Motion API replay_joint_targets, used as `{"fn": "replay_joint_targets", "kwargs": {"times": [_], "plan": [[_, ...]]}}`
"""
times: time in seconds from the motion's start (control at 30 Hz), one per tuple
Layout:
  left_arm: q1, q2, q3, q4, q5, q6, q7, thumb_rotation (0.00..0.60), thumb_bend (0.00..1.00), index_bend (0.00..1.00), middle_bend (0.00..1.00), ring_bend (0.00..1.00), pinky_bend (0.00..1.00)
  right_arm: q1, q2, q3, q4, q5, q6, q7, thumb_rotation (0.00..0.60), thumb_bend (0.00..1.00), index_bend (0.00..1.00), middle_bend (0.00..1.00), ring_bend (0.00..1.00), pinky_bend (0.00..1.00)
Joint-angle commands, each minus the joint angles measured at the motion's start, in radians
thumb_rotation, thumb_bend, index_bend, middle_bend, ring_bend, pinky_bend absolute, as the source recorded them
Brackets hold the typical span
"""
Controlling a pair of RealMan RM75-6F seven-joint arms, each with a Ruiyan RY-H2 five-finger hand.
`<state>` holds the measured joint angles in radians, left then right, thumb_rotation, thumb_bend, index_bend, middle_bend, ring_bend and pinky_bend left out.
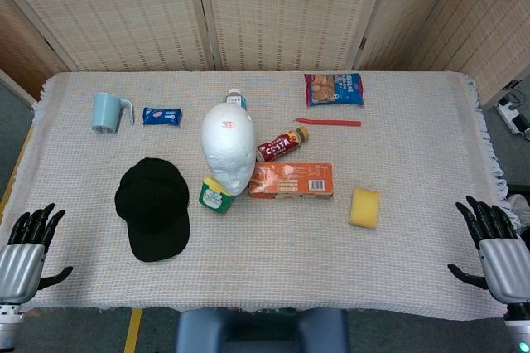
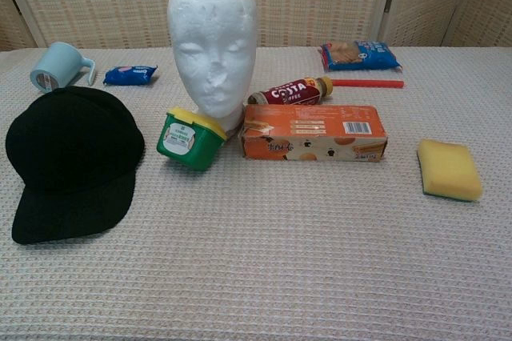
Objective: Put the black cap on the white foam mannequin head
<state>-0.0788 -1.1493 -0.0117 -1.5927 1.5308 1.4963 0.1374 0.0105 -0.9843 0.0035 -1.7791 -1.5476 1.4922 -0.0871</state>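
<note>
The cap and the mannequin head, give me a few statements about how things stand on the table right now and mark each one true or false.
1. The cap lies flat on the table, not on the mannequin head. True.
2. The left hand holds the cap. False: it is at the near table edge, fingers apart, holding nothing.
3. A green tub with a yellow lid sits next to the head's base. True.
4. The yellow sponge rests on top of the orange box. False: it lies on the cloth, apart from the box.
5. The right hand is open and touches nothing. True.
6. The blue cup stands between the cap and the head. False: it is at the far left, behind the cap.
</note>
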Motion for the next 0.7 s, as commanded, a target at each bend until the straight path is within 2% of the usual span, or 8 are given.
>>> {"fn": "replay_joint_targets", "kwargs": {"times": [0.03,0.23,0.33,0.43,0.5,0.53,0.6,0.7], "plan": [[-0.001,-0.001,0.001,-0.001,0.001,-0.002,-0.001,0.6,0.08,0.11,0.0,0.0,0.05,0.001,-0.001,0.0,0.001,0.001,-0.003,-0.003,0.6,0.07,0.0,0.0,0.0,0.0],[-0.015,-0.008,0.035,-0.001,0.06,-0.027,-0.031,0.6,0.08,0.11,0.01,0.0,0.06,-0.002,0.0,0.005,0.003,0.011,0.003,-0.006,0.6,0.07,0.0,0.0,0.0,0.0],[-0.022,-0.022,0.067,0.012,0.137,-0.019,-0.053,0.6,0.08,0.12,0.15,0.04,0.16,-0.004,0.0,0.007,0.003,0.018,0.005,-0.008,0.6,0.07,0.0,0.0,0.0,0.0],[-0.029,-0.076,0.086,0.074,0.242,0.034,-0.106,0.6,0.08,0.18,0.41,0.22,0.38,0.0,0.0,0.006,0.003,0.019,-0.004,-0.013,0.6,0.07,0.0,0.0,0.0,0.0],[-0.043,-0.127,0.096,0.157,0.325,0.082,-0.159,0.6,0.08,0.28,0.67,0.46,0.54,0.003,-0.002,0.006,0.001,0.016,-0.009,-0.013,0.6,0.07,0.0,0.0,0.0,0.0],[-0.049,-0.148,0.102,0.191,0.355,0.099,-0.179,0.6,0.08,0.32,0.76,0.54,0.6,0.005,-0.004,0.006,0.002,0.016,-0.011,-0.017,0.6,0.07,0.0,0.0,0.0,0.0],[-0.064,-0.204,0.109,0.266,0.409,0.134,-0.224,0.6,0.08,0.41,0.9,0.69,0.72,0.009,-0.012,0.007,0.003,0.02,-0.018,-0.028,0.6,0.07,0.0,0.0,0.0,0.0],[-0.081,-0.294,0.114,0.38,0.453,0.175,-0.287,0.6,0.11,0.53,1.0,0.87,0.87,0.017,-0.017,0.005,0.006,0.027,-0.039,-0.047,0.6,0.07,0.0,0.0,0.0,0.0]]}}
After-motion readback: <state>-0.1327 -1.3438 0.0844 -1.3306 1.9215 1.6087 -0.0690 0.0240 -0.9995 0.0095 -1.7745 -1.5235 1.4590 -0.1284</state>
